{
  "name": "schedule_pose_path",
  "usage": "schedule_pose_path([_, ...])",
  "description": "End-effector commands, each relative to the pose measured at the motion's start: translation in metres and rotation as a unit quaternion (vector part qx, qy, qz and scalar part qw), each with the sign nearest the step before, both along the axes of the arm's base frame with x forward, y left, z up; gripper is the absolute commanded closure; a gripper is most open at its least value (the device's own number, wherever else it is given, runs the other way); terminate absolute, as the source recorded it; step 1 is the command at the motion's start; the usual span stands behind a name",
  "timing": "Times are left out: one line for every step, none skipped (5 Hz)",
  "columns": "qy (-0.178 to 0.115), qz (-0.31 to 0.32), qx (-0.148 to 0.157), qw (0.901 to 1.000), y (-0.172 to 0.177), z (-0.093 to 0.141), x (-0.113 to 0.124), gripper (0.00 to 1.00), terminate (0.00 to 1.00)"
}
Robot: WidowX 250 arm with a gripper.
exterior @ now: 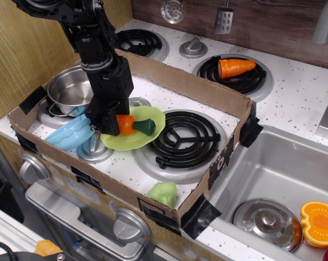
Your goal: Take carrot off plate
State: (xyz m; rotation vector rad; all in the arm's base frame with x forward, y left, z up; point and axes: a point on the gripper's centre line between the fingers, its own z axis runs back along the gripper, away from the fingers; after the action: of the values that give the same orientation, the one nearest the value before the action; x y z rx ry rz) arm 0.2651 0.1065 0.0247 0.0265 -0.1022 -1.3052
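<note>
1. The carrot [130, 124] is seen lying across the plate [134, 137], its green stem cap pointed toward the black coil burner [185, 139].
2. The carrot's tapered orange end is gripped by the end effector [108, 123], which is closed around it.
3. The plate is placed inside the cardboard tray [207, 92], just beside the light blue bowl [70, 132].
4. A steel pot [73, 88] is located behind the bowl.
5. A stubby carrot piece [235, 67] is rested on a rear burner, well apart.
</note>
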Motion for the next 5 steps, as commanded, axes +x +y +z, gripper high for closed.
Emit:
schedule_pose_path([-0.026, -0.014, -0.016, 0.9994, -0.012, 0.023, 0.019, 1.0, 0.0])
schedule_pose_path([-0.044, -0.015, -0.004, 0.9989, -0.021, 0.038, 0.026, 1.0, 0.0])
schedule_pose_path([-0.054, -0.004, -0.017, 0.9984, -0.036, 0.052, 0.031, 1.0, 0.0])
schedule_pose_path([-0.043, 0.011, -0.013, 0.9989, -0.056, 0.064, 0.036, 1.0, 0.0])
schedule_pose_path([-0.057, 0.019, -0.047, 0.9971, -0.077, 0.074, 0.041, 1.0, 0.0])
